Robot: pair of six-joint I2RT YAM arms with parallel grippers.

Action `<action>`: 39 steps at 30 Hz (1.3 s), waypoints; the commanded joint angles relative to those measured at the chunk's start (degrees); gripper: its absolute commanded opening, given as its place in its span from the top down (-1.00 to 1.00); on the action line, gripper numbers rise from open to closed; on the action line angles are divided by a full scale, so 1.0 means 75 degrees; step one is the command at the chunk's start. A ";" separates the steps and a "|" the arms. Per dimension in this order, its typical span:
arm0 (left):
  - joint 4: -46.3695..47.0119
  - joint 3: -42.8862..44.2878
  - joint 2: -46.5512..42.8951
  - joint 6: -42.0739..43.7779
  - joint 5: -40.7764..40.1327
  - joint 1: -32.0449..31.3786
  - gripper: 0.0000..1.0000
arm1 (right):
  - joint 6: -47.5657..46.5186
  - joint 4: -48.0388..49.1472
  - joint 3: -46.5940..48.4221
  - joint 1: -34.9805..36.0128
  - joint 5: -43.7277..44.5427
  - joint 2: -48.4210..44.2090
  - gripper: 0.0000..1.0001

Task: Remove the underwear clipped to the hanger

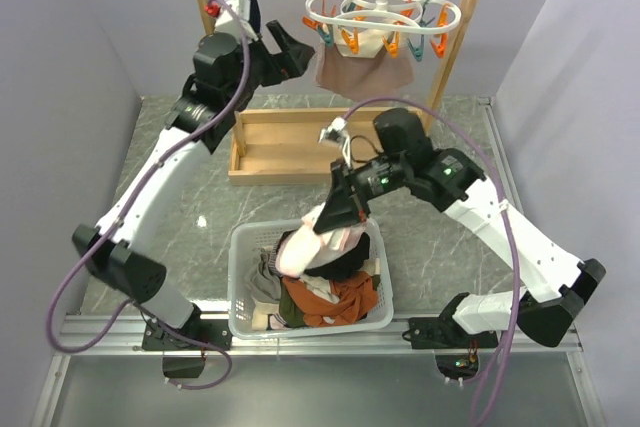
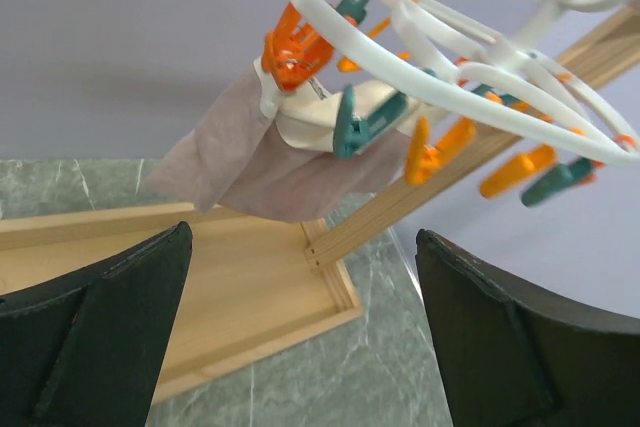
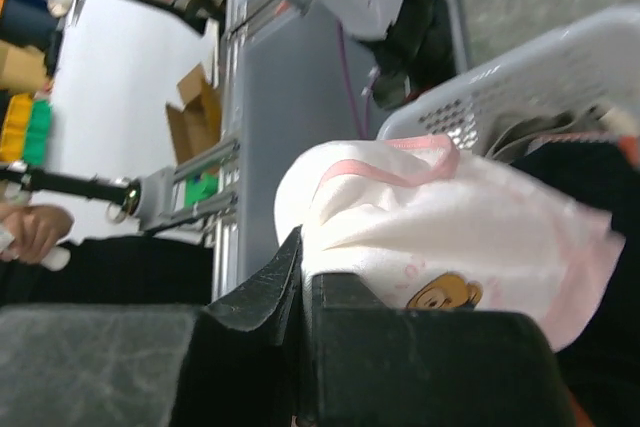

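Observation:
The white oval ring hanger (image 1: pixel 385 9) hangs from the wooden rail, its orange and teal pegs dangling; it also shows in the left wrist view (image 2: pixel 470 57). A pale pink-beige underwear (image 1: pixel 363 69) is clipped to it (image 2: pixel 260 162). My left gripper (image 1: pixel 297 52) is open, just left of that garment and apart from it. My right gripper (image 1: pixel 330 222) is shut on the whitish underwear with pink edging (image 1: pixel 305 247), holding it over the basket; it shows in the right wrist view (image 3: pixel 450 237). A black garment (image 1: pixel 345 262) lies in the basket.
A white laundry basket (image 1: pixel 245 297) near the front holds orange, striped and grey clothes. The wooden rack has a tray base (image 1: pixel 275 147) and a slanted right post (image 1: pixel 462 22). A dark garment (image 1: pixel 250 7) hangs on another hanger at the rail's left end.

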 commanded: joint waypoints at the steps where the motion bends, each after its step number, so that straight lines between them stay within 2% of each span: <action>1: 0.0353 -0.0431 -0.0943 0.0188 0.0332 0.0009 -0.99 | 0.0275 0.0439 -0.0175 0.0486 0.0021 -0.0140 1.00; 5: 0.0540 -0.1379 -0.1915 0.0199 0.0660 -0.0026 -0.99 | 0.0240 0.0368 -0.0397 0.0990 0.0488 0.0199 1.00; 7: 0.0855 -0.2234 -0.2676 0.0199 0.0719 -0.0061 -0.99 | 0.0228 0.0437 -0.0770 0.1201 0.0735 0.0480 1.00; 9: 0.1008 -0.3040 -0.3389 0.0223 0.0696 -0.0097 -0.99 | 0.0077 0.0544 -0.1274 0.1296 0.1004 0.1158 1.00; 14: 0.0728 -0.3900 -0.4283 0.0235 0.0871 -0.0132 -0.99 | -0.0614 0.0368 -0.1851 0.1495 0.1086 0.3139 1.00; 18: 0.0646 -0.4521 -0.4833 0.0223 0.0720 -0.0155 -0.99 | -0.0394 0.0566 -0.1665 0.1507 0.2888 0.4066 0.97; 19: 0.0623 -0.4580 -0.4881 0.0246 0.0673 -0.0167 -0.99 | -0.0265 0.0718 -0.1606 0.1518 0.3263 0.4369 0.85; 20: 0.0518 -0.4604 -0.4905 0.0281 0.0603 -0.0167 -0.99 | -0.0078 0.0777 -0.1547 0.1507 0.3917 0.4500 0.58; 23: 0.0307 -0.4534 -0.4952 0.0421 0.0474 -0.0179 -0.99 | 0.0181 0.0894 -0.1499 0.1542 0.4649 0.4420 0.23; 28: 0.0423 -0.4428 -0.5104 0.0761 0.0520 -0.0190 -0.99 | 0.0147 0.1083 -0.1746 0.1542 0.4580 0.2772 -0.04; 29: 0.0446 -0.4417 -0.5116 0.0878 0.0567 -0.0191 -0.99 | 0.0065 0.1013 -0.1676 0.1542 0.4533 0.2558 -0.33; 32: 0.0622 -0.4428 -0.4965 0.1043 0.0859 -0.0191 -0.99 | -0.0111 0.0451 -0.1045 0.1495 0.4357 0.1971 -0.38; 33: 0.0646 -0.4440 -0.4917 0.1055 0.0941 -0.0191 -0.99 | -0.0135 0.0276 -0.0938 0.1495 0.4322 0.1865 -0.51; 34: 0.0681 -0.4428 -0.4859 0.1078 0.1023 -0.0191 -0.99 | -0.0135 -0.0039 -0.0821 0.1449 0.4345 0.1702 -0.99; 37: 0.0728 -0.4417 -0.4683 0.1113 0.1129 -0.0191 -0.99 | -0.0100 -0.0370 -0.0609 0.1180 0.4415 0.1209 -1.00; 39: 0.0821 -0.4487 -0.4648 0.1137 0.1095 -0.0191 -0.99 | 0.0087 -0.0103 -0.0761 0.0876 0.4323 0.0649 -1.00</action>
